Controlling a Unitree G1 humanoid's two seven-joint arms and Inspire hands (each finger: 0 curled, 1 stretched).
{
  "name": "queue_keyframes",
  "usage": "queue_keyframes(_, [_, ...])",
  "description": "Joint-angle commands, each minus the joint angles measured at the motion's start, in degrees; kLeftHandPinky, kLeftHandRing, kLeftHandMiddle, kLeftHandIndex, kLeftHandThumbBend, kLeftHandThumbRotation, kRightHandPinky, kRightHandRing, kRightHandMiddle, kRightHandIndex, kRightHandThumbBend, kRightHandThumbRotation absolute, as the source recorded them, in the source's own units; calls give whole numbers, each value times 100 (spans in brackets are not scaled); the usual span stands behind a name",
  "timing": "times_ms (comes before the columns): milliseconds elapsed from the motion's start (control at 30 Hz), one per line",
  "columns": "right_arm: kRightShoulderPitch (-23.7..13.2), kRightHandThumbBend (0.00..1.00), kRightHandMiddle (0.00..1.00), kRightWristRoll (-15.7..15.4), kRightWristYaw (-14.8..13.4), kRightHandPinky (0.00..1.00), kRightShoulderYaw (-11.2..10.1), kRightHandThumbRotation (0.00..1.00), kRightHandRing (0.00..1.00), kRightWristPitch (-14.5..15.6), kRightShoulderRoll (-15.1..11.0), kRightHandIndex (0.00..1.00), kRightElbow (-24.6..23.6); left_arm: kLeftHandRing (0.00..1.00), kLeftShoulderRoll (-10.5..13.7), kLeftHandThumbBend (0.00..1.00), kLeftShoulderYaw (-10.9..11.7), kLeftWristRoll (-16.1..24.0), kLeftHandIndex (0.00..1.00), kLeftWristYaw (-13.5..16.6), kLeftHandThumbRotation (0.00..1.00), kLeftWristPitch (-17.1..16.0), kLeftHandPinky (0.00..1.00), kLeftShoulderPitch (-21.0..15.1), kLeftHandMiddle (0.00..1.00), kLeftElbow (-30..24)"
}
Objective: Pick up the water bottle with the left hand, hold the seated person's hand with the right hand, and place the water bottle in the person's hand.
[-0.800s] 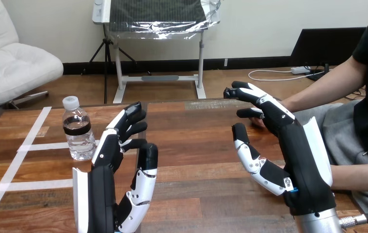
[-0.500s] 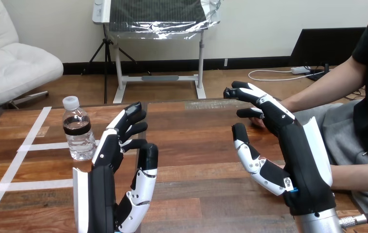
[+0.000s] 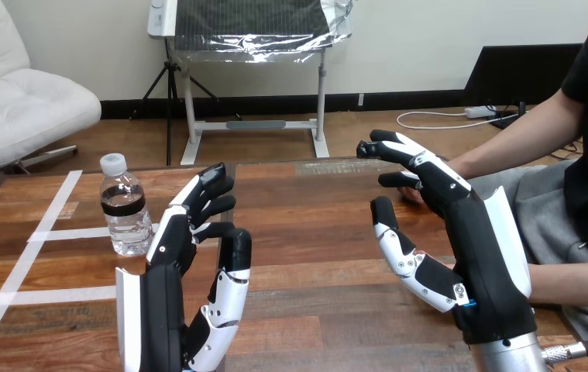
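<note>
Clear plastic is catching the light where the water bottle [image 3: 124,209] is standing on the left part of the wooden counter [image 3: 314,232], next to a strip of white tape [image 3: 50,232]. Nothing is visibly changing: compared with the views from a moment ago, the bottle, both arms and the person are sitting in the same places, so the task is looking paused at its very start, with no step done yet. The left robot hand [image 3: 168,271] is hanging just to the right of the bottle, released, its fingers straight and spread and its thumb standing apart, grasping nothing and, as far as can be seen, not touching the bottle. The right robot hand [image 3: 476,256] is reaching toward the far right edge of the counter, also released, fingers stretched forward and thumb out to the side. The person's hand [image 3: 410,196] is peeking out just behind those fingers, mostly hidden, so whether the two are touching cannot be told; no finger is curling round it. The bottle is standing upright, its long axis running vertically, its white cap [image 3: 112,163] pointing straight up and a dark label band wrapping it below the shoulder. Judging from this, the left robot hand is probably needing to move left and close on the bottle's side, across that axis, which should be keeping it upright for the handover; a sideways nudge could be tipping it, since it is tall and narrow.
</note>
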Motion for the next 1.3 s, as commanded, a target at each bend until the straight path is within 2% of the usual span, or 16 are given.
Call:
queue_keyframes(0, [-330, 13, 85, 70, -1, 71, -74, 0, 83, -113, 40, 73, -13, 74, -495, 34, 78, -28, 80, 17, 71, -77, 65, -114, 78, -208])
queue_keyframes(200, [-333, 12, 85, 69, -17, 70, -71, 0, 82, -134, 53, 73, 23, 76, -376, 33, 225, -176, 81, -84, 69, -90, 67, -194, 79, -308])
queue_keyframes(400, [-296, 12, 85, 70, 0, 70, -66, 0, 81, -63, 57, 73, -19, 77, -244, 32, 564, -163, 82, -110, 69, -126, 69, -372, 81, -407])
queue_keyframes(633, [-304, 11, 86, 57, -13, 70, -65, 0, 82, -114, 52, 73, 18, 78, -109, 29, 1081, 218, 82, 5, 70, -160, 71, -596, 82, -483])
queue_keyframes(900, [-285, 11, 86, 62, -7, 71, -56, 0, 83, -76, 65, 73, 6, 77, -121, 37, 1572, 756, 81, 221, 69, -14, 71, -803, 80, -577])
queue_keyframes(1133, [-293, 11, 86, 12, -25, 72, -46, 0, 84, -74, 74, 73, 21, 80, 134, 44, 1985, 1115, 82, 493, 59, -122, 74, -1271, 82, -171])
queue_keyframes(1267, [-294, 12, 86, -6, -18, 72, -41, 0, 84, -75, 65, 74, 24, 81, 247, 47, 2121, 1210, 83, 545, 56, -102, 76, -1470, 83, 65])
